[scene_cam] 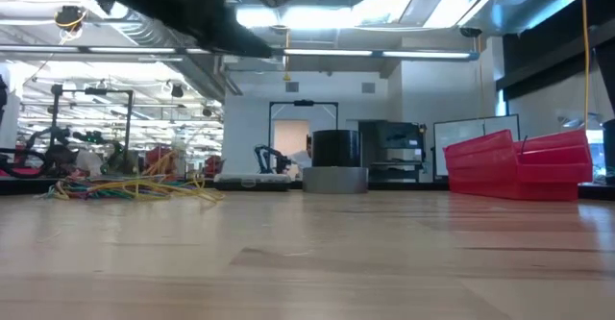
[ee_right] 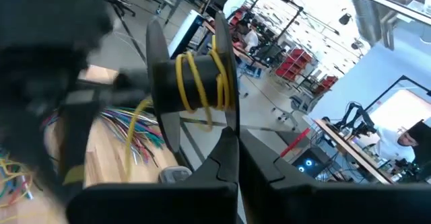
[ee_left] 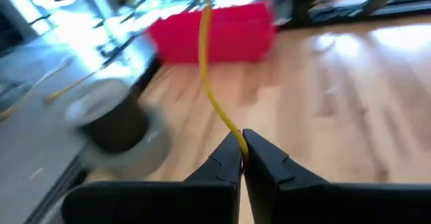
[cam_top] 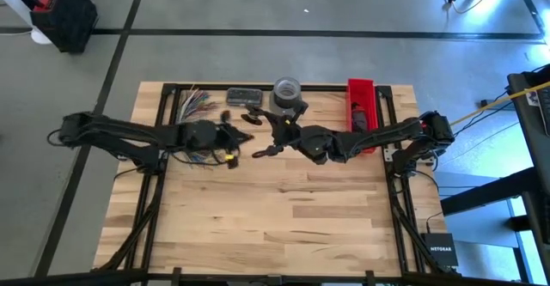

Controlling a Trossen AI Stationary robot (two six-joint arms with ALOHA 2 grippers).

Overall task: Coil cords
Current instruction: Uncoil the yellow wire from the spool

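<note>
Left gripper point(ee_left: 241, 158) clenched on thin yellow cord point(ee_left: 214, 93), right gripper point(ee_right: 232, 158) clenched, glossy wooden table point(cam_top: 284, 209)

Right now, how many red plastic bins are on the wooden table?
1. The red plastic bin sits at the wooden table's far edge on the right arm's side, beside the grey tape roll. The arms could be hiding something.

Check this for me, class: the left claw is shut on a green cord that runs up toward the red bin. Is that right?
Not quite. The cord pinched in the shut left claw is yellow, not green, as the left wrist view shows. It does run up toward the red bin.
</note>
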